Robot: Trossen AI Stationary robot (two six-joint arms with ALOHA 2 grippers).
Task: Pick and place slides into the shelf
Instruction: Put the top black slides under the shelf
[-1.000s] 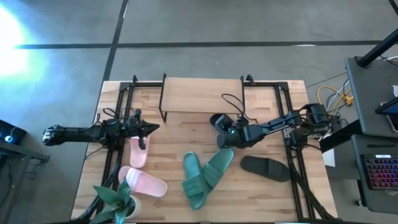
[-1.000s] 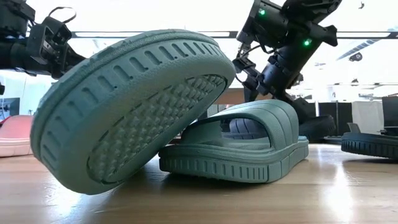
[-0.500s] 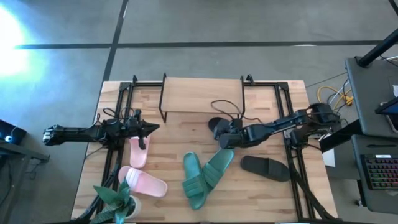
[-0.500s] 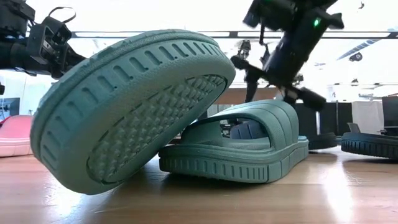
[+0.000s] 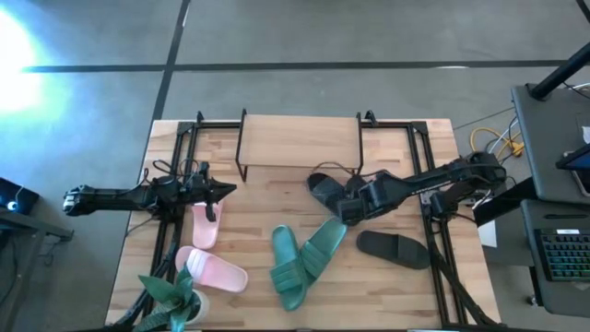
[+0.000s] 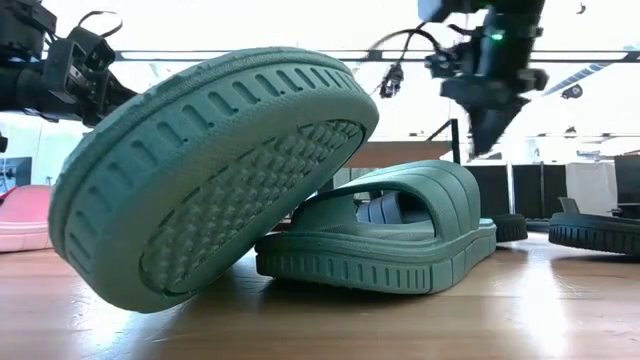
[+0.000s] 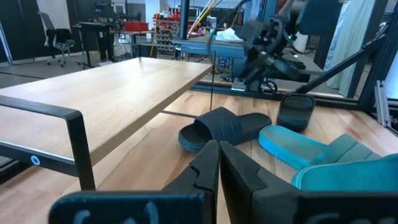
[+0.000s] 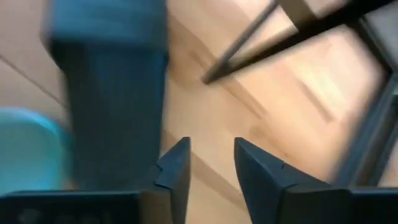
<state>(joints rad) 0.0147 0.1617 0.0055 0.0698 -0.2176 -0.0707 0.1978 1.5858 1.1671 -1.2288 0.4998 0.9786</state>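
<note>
A black slide (image 5: 324,190) lies sole-down on the table, just before the right legs of the shelf (image 5: 300,138). My right gripper (image 5: 348,210) hangs above and to the right of it, pointing steeply down, open and holding nothing (image 8: 211,146). The second black slide (image 5: 394,249) lies near the right rail. The teal pair (image 5: 304,263) lies in the near middle, one slide leaning on the other. Two pink slides (image 5: 205,226) (image 5: 218,272) lie at the left. My left gripper (image 5: 229,189) waits shut and level at the left (image 7: 217,149).
A potted plant (image 5: 171,295) stands at the near left corner. Black metal rails (image 5: 175,184) (image 5: 429,184) run along both sides of the table. Bare wood shows between the shelf and the teal pair. A desk with a keyboard (image 5: 562,258) stands off the table's right.
My right gripper has let go of the black slide, risen and drawn back toward the table's right edge, rolling its wrist so that the fingers now point steeply down. The black slide, up at the gripper a second ago, now lies flat before the shelf's right legs.
</note>
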